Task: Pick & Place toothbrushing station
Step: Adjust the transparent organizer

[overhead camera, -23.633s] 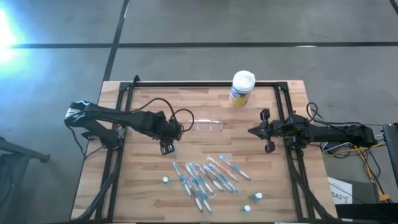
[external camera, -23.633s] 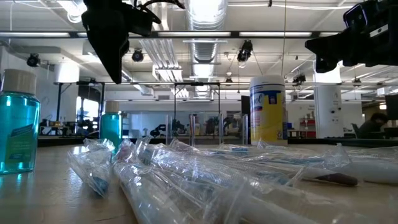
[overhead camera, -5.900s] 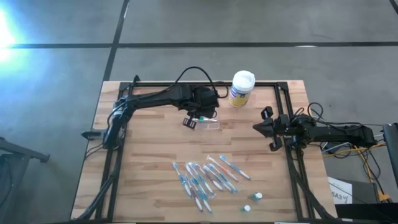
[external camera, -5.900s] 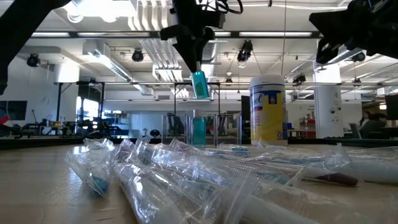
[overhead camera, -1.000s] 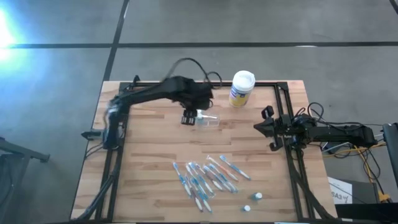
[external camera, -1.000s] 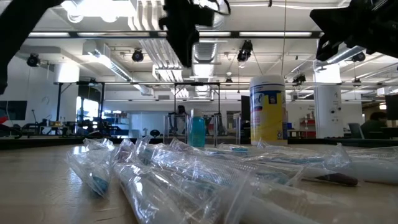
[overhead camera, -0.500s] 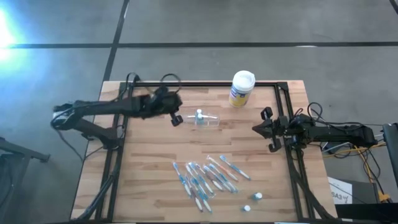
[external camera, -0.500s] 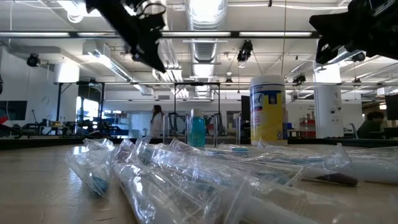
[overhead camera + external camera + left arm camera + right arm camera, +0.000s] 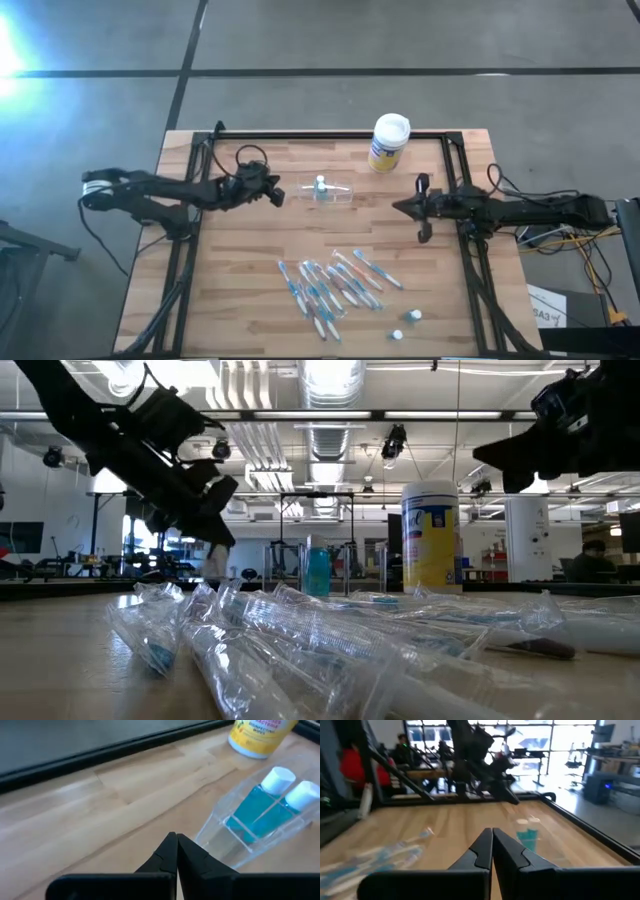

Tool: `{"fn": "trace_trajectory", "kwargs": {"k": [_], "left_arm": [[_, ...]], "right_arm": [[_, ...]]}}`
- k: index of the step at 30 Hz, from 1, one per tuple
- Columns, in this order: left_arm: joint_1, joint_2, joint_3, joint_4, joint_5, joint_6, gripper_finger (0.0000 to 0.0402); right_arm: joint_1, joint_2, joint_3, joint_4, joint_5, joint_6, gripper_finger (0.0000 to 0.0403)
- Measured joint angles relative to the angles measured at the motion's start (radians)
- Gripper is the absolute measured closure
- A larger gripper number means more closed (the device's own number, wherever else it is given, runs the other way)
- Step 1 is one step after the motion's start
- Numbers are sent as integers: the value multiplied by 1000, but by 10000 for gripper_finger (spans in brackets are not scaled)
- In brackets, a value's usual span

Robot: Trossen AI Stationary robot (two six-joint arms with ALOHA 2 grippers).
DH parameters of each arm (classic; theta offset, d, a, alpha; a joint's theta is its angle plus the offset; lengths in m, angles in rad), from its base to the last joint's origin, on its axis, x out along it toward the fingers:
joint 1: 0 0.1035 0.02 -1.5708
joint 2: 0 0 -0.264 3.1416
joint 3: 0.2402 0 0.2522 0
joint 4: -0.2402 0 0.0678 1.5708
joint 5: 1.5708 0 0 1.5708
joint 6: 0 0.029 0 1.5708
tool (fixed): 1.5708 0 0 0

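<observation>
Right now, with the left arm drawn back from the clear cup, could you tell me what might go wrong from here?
The clear cup already holds blue white-capped bottles and looks light, so a nudge from either gripper might tip or slide it. The wrapped toothbrushes lie overlapping in a heap, so a grasp could catch two or slip on the film. The left gripper and right gripper are both shut and must open before any pick.

A robotics lab or workshop in an open industrial hall: a wooden bench [image 9: 250,260] in a black metal frame [image 9: 330,135] stands on a grey concrete floor [image 9: 320,40]. Exposed ducts [image 9: 335,435], strip lights [image 9: 330,375] and hanging cables run across the ceiling. Beyond the bench stand more frames and rigs [image 9: 310,520], with a seated person [image 9: 352,767] at two o'clock.
</observation>
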Motion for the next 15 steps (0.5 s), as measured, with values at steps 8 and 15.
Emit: {"fn": "trace_trajectory", "kwargs": {"k": [8, 15], "left_arm": [[-6, 179, 37, 114, -8, -21, 398], [-10, 275, 47, 188, -68, -13, 399]], "right_arm": [[-1, 183, 0, 128, 10, -39, 394], [-1, 361, 33, 158, 9, -38, 394]]}}
